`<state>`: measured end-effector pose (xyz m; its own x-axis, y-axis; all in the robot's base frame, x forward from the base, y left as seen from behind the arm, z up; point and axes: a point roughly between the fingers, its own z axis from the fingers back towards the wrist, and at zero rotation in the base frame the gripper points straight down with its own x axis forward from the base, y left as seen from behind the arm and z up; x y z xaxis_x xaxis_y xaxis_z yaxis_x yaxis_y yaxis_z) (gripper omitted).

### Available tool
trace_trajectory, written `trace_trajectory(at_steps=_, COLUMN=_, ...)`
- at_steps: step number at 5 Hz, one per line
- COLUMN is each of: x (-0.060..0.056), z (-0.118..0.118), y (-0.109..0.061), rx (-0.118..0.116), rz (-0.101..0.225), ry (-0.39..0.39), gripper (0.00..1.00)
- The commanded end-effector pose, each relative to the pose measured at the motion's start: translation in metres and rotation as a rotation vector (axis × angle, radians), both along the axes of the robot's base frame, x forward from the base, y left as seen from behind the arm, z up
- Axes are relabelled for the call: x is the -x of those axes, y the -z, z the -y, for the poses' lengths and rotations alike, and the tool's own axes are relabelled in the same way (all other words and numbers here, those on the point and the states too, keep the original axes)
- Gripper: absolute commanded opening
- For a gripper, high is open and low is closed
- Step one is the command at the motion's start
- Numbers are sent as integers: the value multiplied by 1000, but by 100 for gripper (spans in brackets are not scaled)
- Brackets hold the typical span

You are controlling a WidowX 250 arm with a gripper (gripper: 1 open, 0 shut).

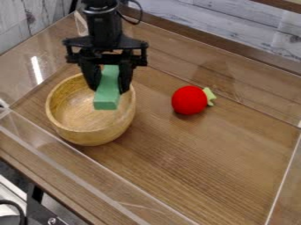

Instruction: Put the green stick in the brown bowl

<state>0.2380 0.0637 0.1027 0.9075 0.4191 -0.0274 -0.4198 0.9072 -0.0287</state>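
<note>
Camera view: the gripper (109, 73) points straight down, jaws part-open and closed on the upper end of the green stick (109, 90), which hangs below it over the brown bowl (73, 124). The stick looks light, stiff and smooth-sided, so a flat pinch across its faces suits it.

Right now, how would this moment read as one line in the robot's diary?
gripper: shut on green stick | stick: tilted, over brown bowl | not released | red fruit: on table, apart
</note>
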Motion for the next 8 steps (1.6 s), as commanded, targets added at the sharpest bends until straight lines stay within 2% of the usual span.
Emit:
trace_trajectory(at_steps=1, x=-1, z=5, y=-7, rx=-6, rz=38, ry=57, gripper=0)
trace_trajectory(at_steps=2, x=7, z=13, y=-4, rx=-1, rz=36, ry=108, gripper=0)
trace_trajectory(at_steps=3, x=8, z=8, y=-1, rx=3, rz=34, ry=99, gripper=0)
trace_trajectory(at_steps=4, x=3, z=6, y=-10, rx=6, rz=30, ry=101, gripper=100)
trace_trajectory(at_steps=6, x=-8, z=-2, y=-16, rx=26, rz=37, ry=196, gripper=100)
trace_trajectory(at_steps=8, x=-14, z=-14, y=-9, rx=45, rz=45, ry=261, gripper=100)
